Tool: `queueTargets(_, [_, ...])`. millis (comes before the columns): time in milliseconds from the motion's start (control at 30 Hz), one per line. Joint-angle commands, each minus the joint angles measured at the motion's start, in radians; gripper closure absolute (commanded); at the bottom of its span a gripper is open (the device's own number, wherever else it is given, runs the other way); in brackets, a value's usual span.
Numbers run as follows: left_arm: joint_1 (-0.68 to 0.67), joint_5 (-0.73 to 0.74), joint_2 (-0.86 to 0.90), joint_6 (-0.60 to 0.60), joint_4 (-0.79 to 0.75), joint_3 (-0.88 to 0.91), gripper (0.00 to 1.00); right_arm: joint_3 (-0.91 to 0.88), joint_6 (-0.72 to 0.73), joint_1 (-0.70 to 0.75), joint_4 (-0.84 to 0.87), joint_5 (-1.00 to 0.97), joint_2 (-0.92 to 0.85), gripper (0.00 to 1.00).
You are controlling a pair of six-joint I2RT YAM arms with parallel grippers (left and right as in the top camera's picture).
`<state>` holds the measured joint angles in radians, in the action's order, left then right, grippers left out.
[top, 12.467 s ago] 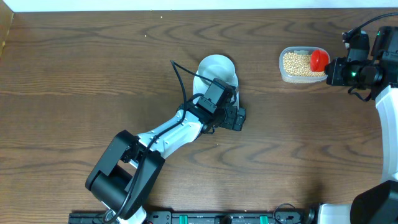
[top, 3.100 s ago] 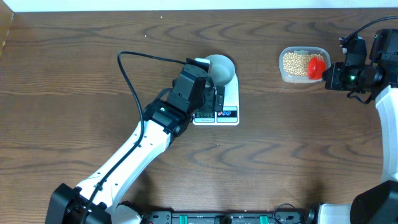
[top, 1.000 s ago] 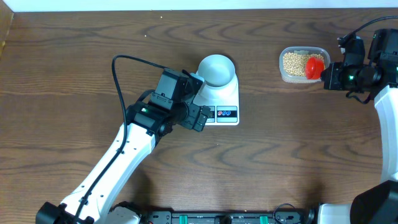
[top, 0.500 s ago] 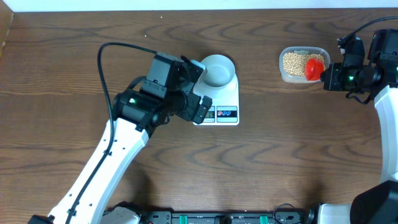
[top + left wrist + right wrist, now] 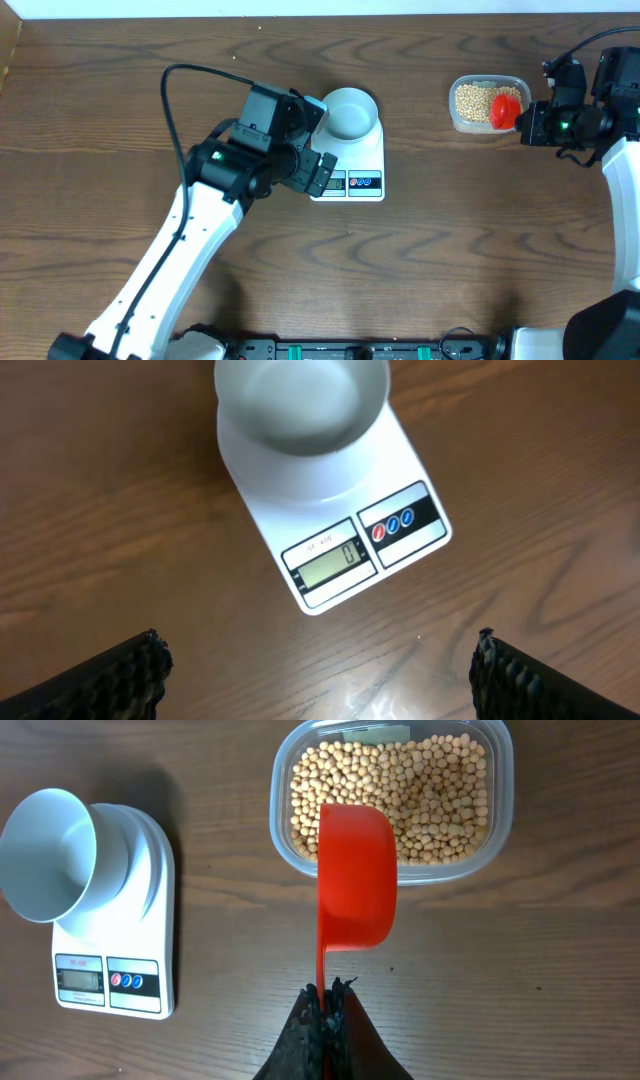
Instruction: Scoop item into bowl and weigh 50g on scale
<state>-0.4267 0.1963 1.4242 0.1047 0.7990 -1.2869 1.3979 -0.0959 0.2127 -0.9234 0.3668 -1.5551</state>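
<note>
The left arm (image 5: 190,250) rises from the near edge of the worktop (image 5: 450,260) in a long slant, bends at the elbow and turns its wrist so that the left tool (image 5: 320,665) faces down over the wood. Its jaws stand wide apart with nothing between them; the two dark fingers (image 5: 130,670) show only at the bottom corners of the wrist view. The scale (image 5: 420,535) lies just ahead of that tool, with its display (image 5: 330,557) at the end nearest the fingers and reading zero. The bowl (image 5: 300,410) stands on the far end of the scale from the tool.

The right arm (image 5: 625,170) stands at the right edge of the worktop, its wrist tipped steeply down and aimed toward the clear tub (image 5: 500,780). The right tool (image 5: 326,1000) is closed tight on the thin handle of a red scoop (image 5: 356,875), which reaches straight out ahead of it, its cup hanging over the tub's near rim. The beans (image 5: 430,790) fill the tub, just beyond the scoop. From this tool the scale and bowl sit well off to the side.
</note>
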Motion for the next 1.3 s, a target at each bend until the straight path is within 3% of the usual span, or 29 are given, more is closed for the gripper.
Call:
queueTargets(0, [0.004,-0.014,0.034,-0.028,-0.006,0.014,0.02,0.012,-0.015,-0.006,-0.001,0.010,-0.001,0.99])
queueTargets(1267, [0.004,-0.014,0.040,-0.076,-0.021,0.013,0.02,0.012,-0.014,-0.006,-0.001,0.010,-0.001,0.99])
